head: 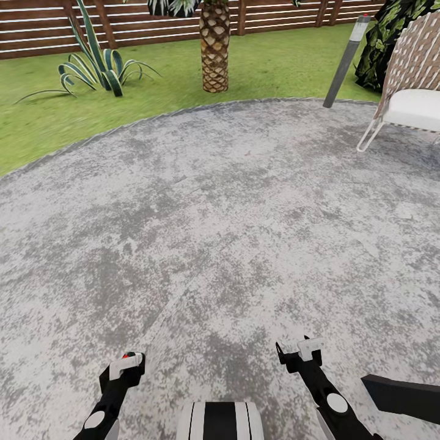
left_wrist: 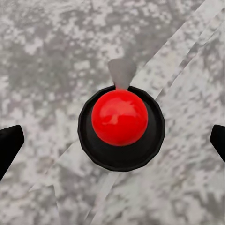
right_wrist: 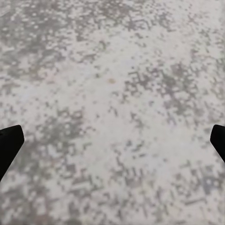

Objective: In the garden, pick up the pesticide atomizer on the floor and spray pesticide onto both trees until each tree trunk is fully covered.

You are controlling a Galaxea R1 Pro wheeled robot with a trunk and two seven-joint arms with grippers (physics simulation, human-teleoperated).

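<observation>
The pesticide atomizer (left_wrist: pixel 119 117) stands upright on the grey stone floor (head: pixel 220 214). In the left wrist view it shows from straight above: a round red top inside a dark rim. My left gripper (left_wrist: pixel 112 139) hangs over it, open, with one black fingertip (left_wrist: pixel 9 145) far out on each side and neither touching it. In the head view a speck of the red top (head: pixel 126 355) peeks out at my left gripper (head: pixel 125 365). My right gripper (head: pixel 302 351) is open over bare stone (right_wrist: pixel 112 93). The two grey-tan tree trunks are out of view.
Green lawn (head: pixel 49 122) borders the round paving. On the lawn stand a woven-trunk palm (head: pixel 214 49) and a spiky agave (head: pixel 98 67), with the slat fence (head: pixel 49 24) behind. At the right are a white chair (head: pixel 409 91), a leaning grey post (head: pixel 346 61) and a dark shrub (head: pixel 391 36).
</observation>
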